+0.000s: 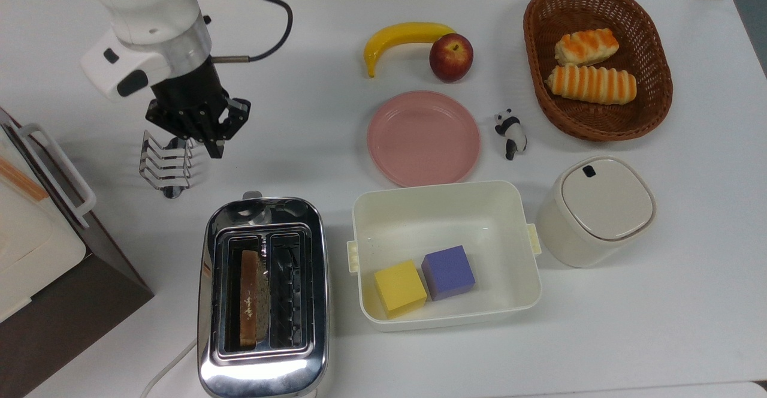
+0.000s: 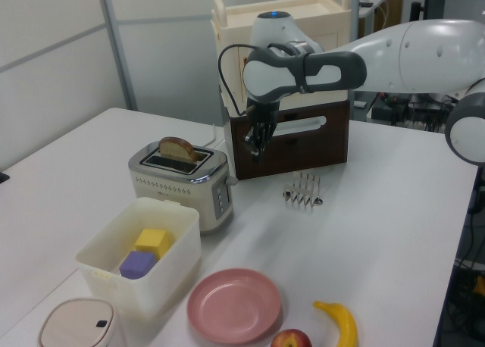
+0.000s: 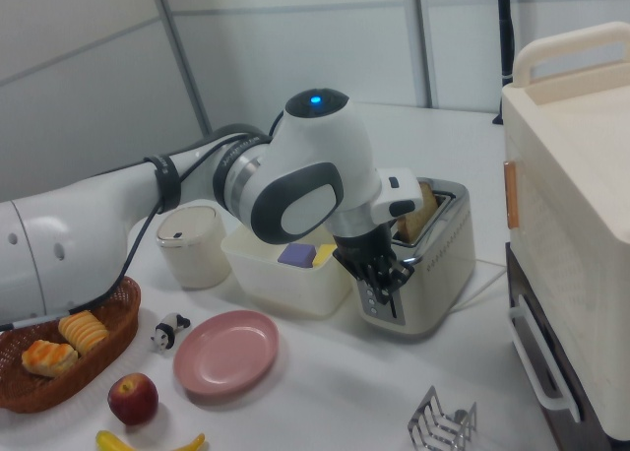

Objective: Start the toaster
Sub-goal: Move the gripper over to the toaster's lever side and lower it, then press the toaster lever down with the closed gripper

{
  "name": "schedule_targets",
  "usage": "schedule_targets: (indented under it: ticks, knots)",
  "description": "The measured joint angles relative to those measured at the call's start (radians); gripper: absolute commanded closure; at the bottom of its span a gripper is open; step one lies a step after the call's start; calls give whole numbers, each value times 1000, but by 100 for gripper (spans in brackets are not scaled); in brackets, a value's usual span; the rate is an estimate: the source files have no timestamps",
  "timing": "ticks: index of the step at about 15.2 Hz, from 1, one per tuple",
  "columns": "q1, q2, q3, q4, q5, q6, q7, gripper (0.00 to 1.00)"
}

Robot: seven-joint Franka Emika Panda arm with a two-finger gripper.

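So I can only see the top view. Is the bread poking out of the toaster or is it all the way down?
Observer: Poking out. In the left view the bread slice has its rounded top above the toaster slot.
Operator: Is the gripper touching the table?
Observer: No. In the left view the gripper hangs in the air, above the level of the toast rack.
Operator: What's on the toaster's end?
Observer: The left view shows a dark control strip on the end nearest the toast rack.
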Motion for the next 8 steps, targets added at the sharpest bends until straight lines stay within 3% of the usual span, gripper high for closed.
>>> schedule_targets:
  ticks: [8]
  knots:
    - [1, 57, 25, -2, 2, 112, 0, 100]
